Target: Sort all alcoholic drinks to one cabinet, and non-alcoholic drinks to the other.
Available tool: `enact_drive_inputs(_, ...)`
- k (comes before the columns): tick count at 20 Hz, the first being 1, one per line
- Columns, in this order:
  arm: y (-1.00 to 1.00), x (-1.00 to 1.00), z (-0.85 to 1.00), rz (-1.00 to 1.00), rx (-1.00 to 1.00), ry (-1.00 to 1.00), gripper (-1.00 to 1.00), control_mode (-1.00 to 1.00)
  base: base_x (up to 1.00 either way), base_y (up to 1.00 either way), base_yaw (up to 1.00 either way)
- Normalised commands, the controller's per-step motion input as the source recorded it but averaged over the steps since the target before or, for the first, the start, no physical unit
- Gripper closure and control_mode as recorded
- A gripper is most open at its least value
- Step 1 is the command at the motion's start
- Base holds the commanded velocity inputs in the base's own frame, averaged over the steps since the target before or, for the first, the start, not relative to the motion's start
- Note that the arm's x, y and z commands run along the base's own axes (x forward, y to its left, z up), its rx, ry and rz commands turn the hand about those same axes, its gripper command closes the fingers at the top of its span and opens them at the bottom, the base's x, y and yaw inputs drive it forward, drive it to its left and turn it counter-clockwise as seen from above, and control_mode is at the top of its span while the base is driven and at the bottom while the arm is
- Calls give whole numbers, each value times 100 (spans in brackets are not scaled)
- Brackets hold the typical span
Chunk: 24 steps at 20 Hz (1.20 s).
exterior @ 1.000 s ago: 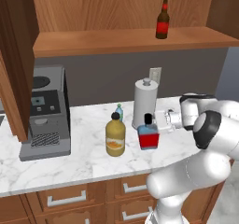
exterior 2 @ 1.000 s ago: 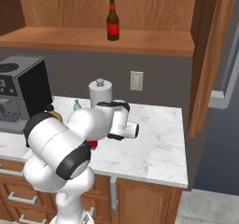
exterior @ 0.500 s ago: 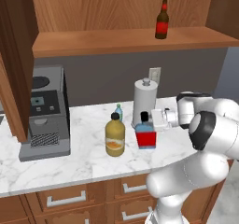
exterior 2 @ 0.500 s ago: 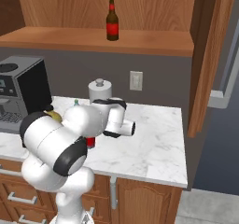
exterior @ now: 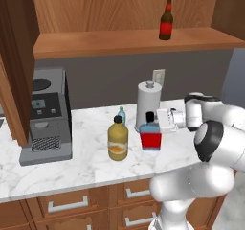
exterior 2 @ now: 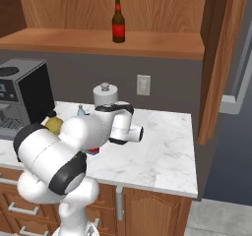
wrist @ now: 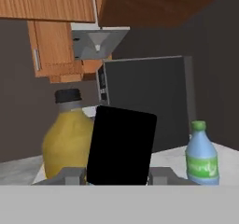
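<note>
The squarish blue bottle (exterior: 150,137) with its red label is held just off the counter in front of the paper-towel roll. My gripper (exterior: 153,119) reaches in from the right at cap height, and in the hand view the black cap (wrist: 121,143) sits tight between my fingertips (wrist: 70,174). The orange-yellow bottle (exterior: 117,140) (wrist: 65,143) stands just left of it. Behind them is the small light-blue bottle (exterior: 122,115) (wrist: 201,155). The dark-brown bottle (exterior: 166,20) (exterior 2: 117,22) stands upright on the cabinet shelf (exterior: 119,41).
A white paper-towel roll (exterior: 146,102) (exterior 2: 105,95) stands right behind the blue bottle. A dark coffee machine (exterior: 45,116) (exterior 2: 19,95) occupies the counter's left end. Drawers with silver handles (exterior: 62,206) run below the counter. An open cabinet door (exterior 2: 221,58) hangs at the right.
My hand has slid left to the blue bottle. Its fingers have drawn in from wide open onto the black cap. The blue bottle has risen slightly with my hand; the other bottles have not moved.
</note>
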Motion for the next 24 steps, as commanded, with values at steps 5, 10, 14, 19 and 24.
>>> enact_drive_inputs(5, 0, -53, 98, -2, 0, -11, 100, -100, 0, 0, 0)
enact_drive_inputs(10, 0, -59, 100, -4, 0, -5, 100, -100, 0, 0, 0)
enact_drive_inputs(14, 0, -47, 100, -7, 0, -2, 100, -100, 0, 0, 0)
enact_drive_inputs(19, 3, -16, 100, -18, 0, 0, 100, -100, 0, 0, 0)
enact_drive_inputs(24, 6, 0, 100, -21, -1, 0, 100, -100, 0, 0, 0)
